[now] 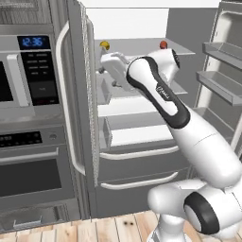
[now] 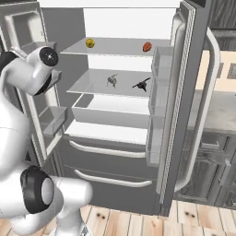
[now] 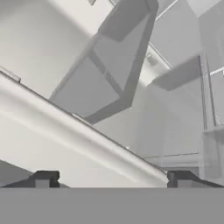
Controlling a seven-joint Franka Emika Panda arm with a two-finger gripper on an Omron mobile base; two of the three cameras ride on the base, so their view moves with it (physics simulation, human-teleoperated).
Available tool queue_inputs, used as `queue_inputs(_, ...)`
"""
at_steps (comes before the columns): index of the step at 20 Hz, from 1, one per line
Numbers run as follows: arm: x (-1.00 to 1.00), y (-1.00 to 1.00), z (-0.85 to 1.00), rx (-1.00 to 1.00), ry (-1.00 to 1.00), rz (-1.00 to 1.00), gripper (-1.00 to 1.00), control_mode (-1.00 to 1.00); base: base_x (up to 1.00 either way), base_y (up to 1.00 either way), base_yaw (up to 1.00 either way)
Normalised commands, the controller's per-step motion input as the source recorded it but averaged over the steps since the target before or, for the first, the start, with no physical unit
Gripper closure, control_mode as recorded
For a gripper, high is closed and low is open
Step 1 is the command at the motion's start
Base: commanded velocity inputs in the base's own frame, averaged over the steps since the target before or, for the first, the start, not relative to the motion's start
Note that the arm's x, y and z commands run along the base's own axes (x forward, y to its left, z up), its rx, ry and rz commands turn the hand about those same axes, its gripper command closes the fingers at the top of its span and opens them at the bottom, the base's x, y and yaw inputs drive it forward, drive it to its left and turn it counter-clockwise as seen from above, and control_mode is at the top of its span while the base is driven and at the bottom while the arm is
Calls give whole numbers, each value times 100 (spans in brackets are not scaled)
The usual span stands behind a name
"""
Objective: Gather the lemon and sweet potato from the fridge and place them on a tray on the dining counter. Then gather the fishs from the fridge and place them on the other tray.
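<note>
With the fridge [image 2: 138,115] open, the gripper [image 3: 111,178] gapes wide.

Both base cameras sit behind the arm and look forward and down into the open fridge [image 1: 142,127], one from the left, one from the right. They share its shelves and drawers. The hand camera is pressed close to the fridge [image 3: 109,78] interior, tilted, with pale bins and a rail near.

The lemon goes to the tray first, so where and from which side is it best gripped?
Probably across the lemon's round middle, coming in level from the open front of the fridge: it sits toward the top shelf's back left, near the side wall.
</note>
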Motion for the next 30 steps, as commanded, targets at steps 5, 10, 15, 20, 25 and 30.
queue_inputs(5, -61, -98, 0, -11, -11, -21, -100, -100, 0, 0, 0)
queue_inputs(10, -43, -97, 0, -20, -1, -23, -100, -100, 0, 0, 0)
queue_inputs(15, -47, -87, 0, -26, 0, -21, -100, -100, 0, 0, 0)
queue_inputs(20, -77, -57, -29, -26, 0, -21, -100, -100, 0, 0, 0)
queue_inputs(25, -85, -21, -51, -30, -2, -10, -100, -100, 0, 0, 0)
queue_inputs(30, -53, -9, -24, -18, 0, -3, -100, -100, 0, 0, 0)
